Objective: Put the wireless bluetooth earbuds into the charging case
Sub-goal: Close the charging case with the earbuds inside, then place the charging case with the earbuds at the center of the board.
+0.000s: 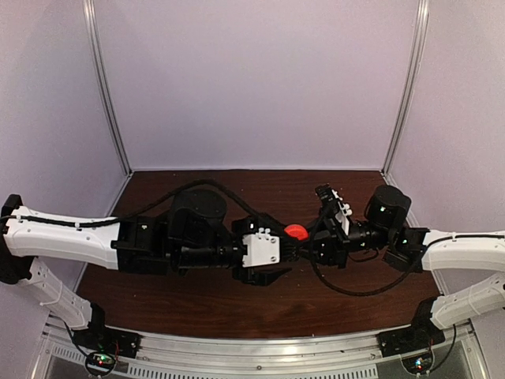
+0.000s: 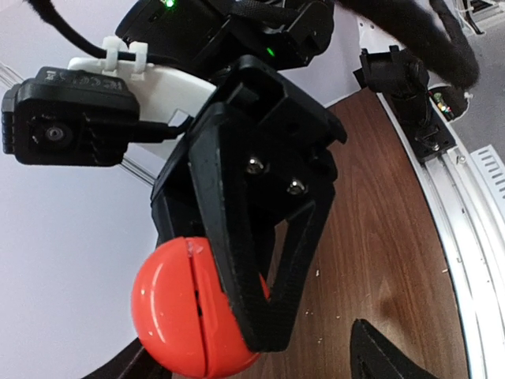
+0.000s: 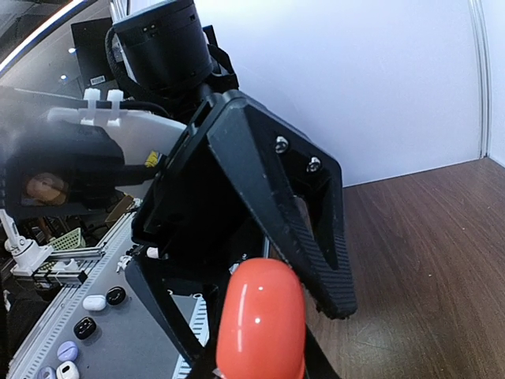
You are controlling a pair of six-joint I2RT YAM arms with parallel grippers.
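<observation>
Top external view is showing the two arms meeting over the middle of the tabletop (image 1: 197, 308). The charging case (image 1: 296, 231) is appearing as a small red dome right between the left fingers (image 1: 267, 276) and the right fingers (image 1: 310, 237). From this height it is not showing which pair is gripping it.

Left wrist view is settling that. The right fingers (image 2: 264, 268) are clamping the red case (image 2: 185, 316), one ribbed finger crossing its front face and the other showing behind its top. A thin seam is running down the shell just beside that front finger. The left fingers (image 2: 375, 355) are peeking in only as dark tips at the bottom corners of this view. They are spread wide and standing apart from the case, which is lying ahead of the gap between them.

Right wrist view is looking the opposite way. The case (image 3: 260, 320) is sitting close to the lens at the tips of the right fingers, turned edge-on. Beyond it the left fingers (image 3: 312, 229) are standing released, one to the upper right of the case and the other to its lower left, neither visibly touching it. Only this view is catching several small rounded pieces (image 3: 95, 302), white, black and pale blue, lying on a grey surface far to the left of the fingers, past the tabletop edge.
</observation>
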